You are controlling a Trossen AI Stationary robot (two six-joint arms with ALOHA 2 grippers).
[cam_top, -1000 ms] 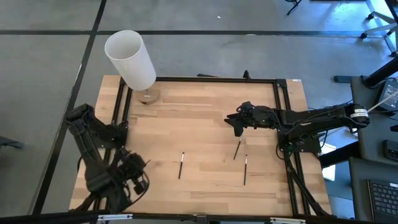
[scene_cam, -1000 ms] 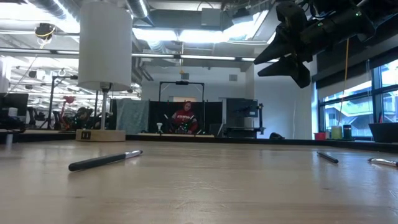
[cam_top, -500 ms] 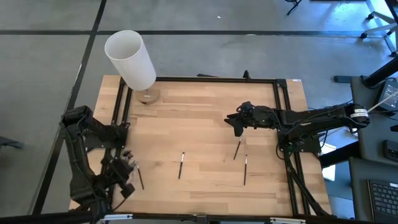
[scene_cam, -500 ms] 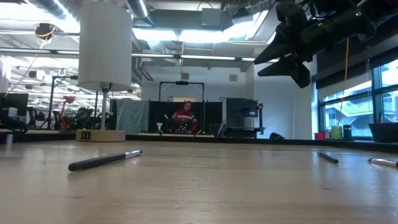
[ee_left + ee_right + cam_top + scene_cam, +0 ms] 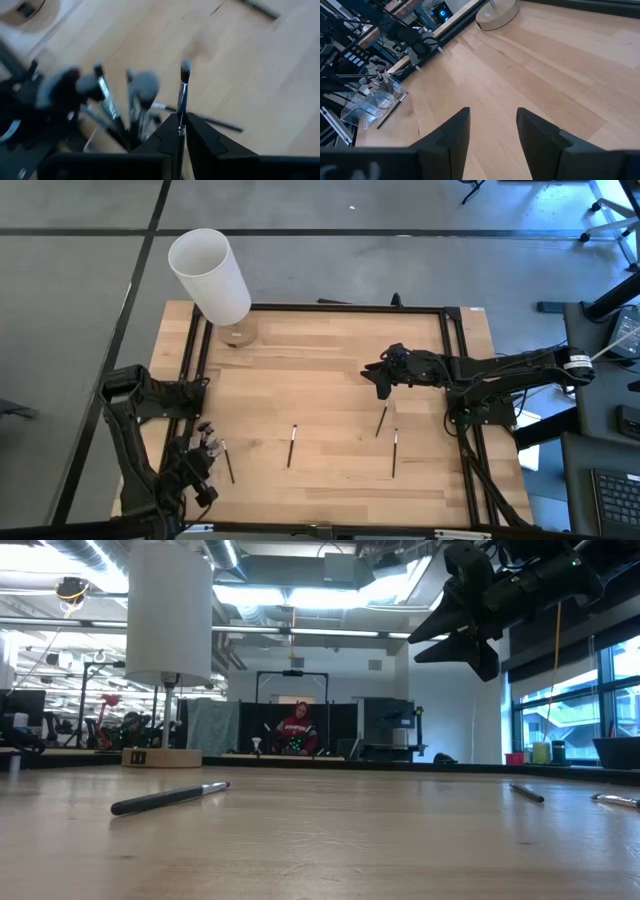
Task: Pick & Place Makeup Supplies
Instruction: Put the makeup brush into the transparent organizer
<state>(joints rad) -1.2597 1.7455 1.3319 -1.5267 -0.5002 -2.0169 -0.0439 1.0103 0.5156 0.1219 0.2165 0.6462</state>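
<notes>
On the pale wooden table (image 5: pixel 330 370), our left hand (image 5: pixel 181 131) pinches a thin dark-handled makeup brush (image 5: pixel 182 95) upright above the clear brush holder (image 5: pixel 372 105), ready for dropping in, while our right hand (image 5: pixel 490 127) hovers open.

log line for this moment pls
left gripper: shut on makeup brush, at clear holder | right gripper: open, hovering mid-table | loose brushes: lying on table

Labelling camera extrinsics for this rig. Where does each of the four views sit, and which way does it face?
High: overhead, straight down on the table; both arms show.
Low: at tabletop height, facing the room; right gripper overhead, a makeup brush lying close.
Left wrist: past the left gripper, which pinches a brush beside a clear organizer of brushes.
Right wrist: past the open right gripper across the boards.
Shared: high and low both show the white cylinder.
</notes>
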